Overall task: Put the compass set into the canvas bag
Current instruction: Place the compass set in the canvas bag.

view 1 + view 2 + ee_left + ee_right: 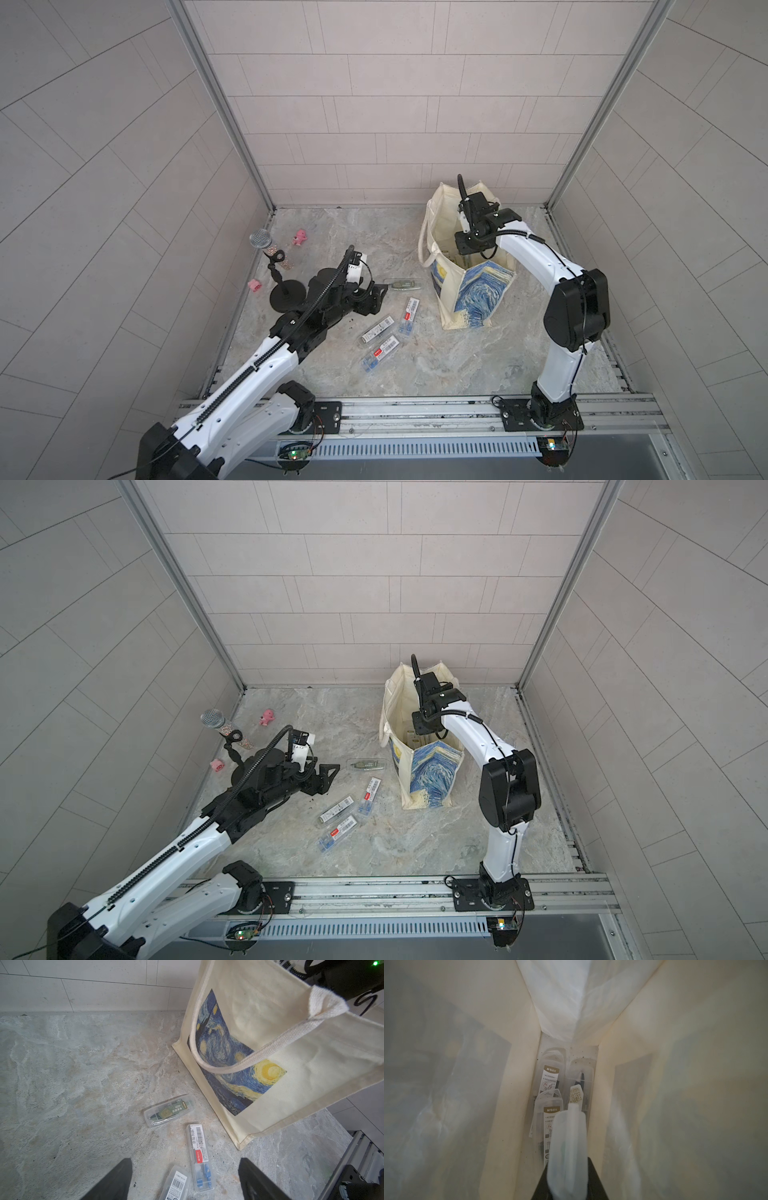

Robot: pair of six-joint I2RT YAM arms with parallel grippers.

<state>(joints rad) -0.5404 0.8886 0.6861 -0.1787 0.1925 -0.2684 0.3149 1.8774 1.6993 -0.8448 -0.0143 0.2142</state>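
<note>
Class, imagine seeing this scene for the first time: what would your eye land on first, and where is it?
The cream canvas bag with its blue-and-yellow night-sky print stands at the far right, the right hand down inside it, shut on a clear compass case. Four more compass cases lie loose in the middle, before the open left hand.

a clear case [550,1078] in the bag [664,1043] reads "m&g" and "acs908a1"; a tabletop case [200,1157] shows "m&g" on red.
</note>
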